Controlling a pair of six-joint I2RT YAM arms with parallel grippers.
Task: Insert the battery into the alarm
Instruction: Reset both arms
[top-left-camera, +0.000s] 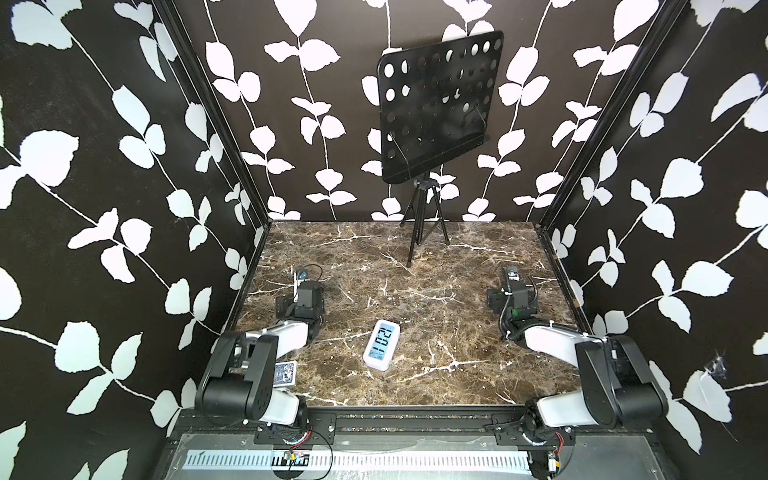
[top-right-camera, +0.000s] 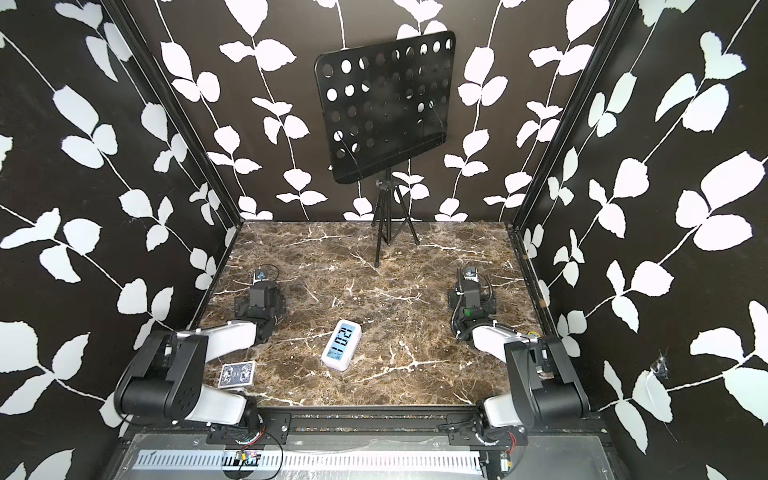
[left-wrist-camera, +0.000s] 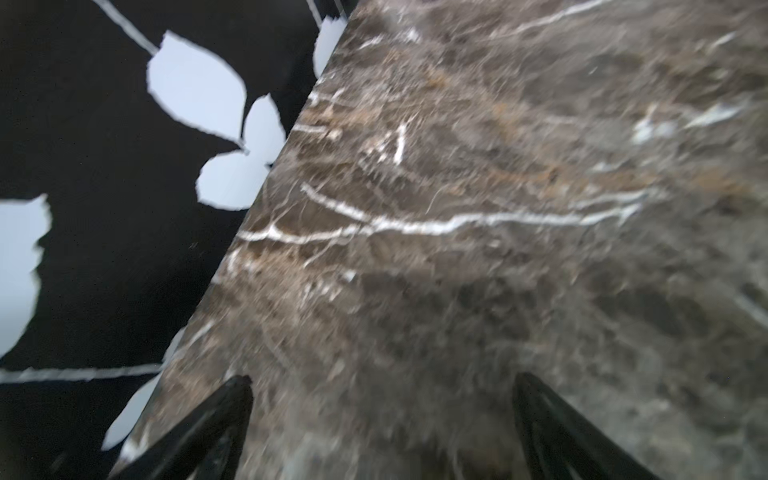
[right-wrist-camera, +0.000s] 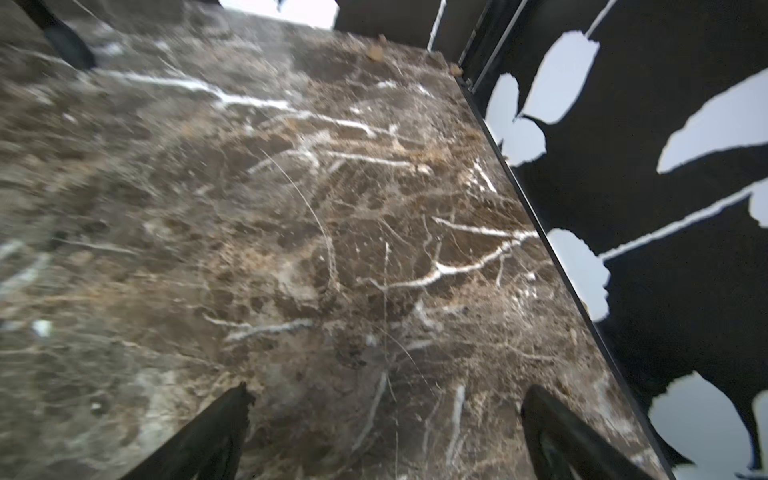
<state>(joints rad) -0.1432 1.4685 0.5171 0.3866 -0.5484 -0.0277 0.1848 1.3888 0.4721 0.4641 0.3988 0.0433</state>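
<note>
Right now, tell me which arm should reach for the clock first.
Left, probably. In both top views the clock lies display up on the table, closer to the left arm's side. The left gripper and right gripper are both open and empty, so nearness decides it.

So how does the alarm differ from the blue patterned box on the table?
The alarm is white with a lit display of dark digits; the box is blue-patterned with a white border. The alarm looks thicker and larger; the box flatter and smaller. The alarm lies near the front middle; the box near the front left corner. Both lie flat on the marble table.
</note>
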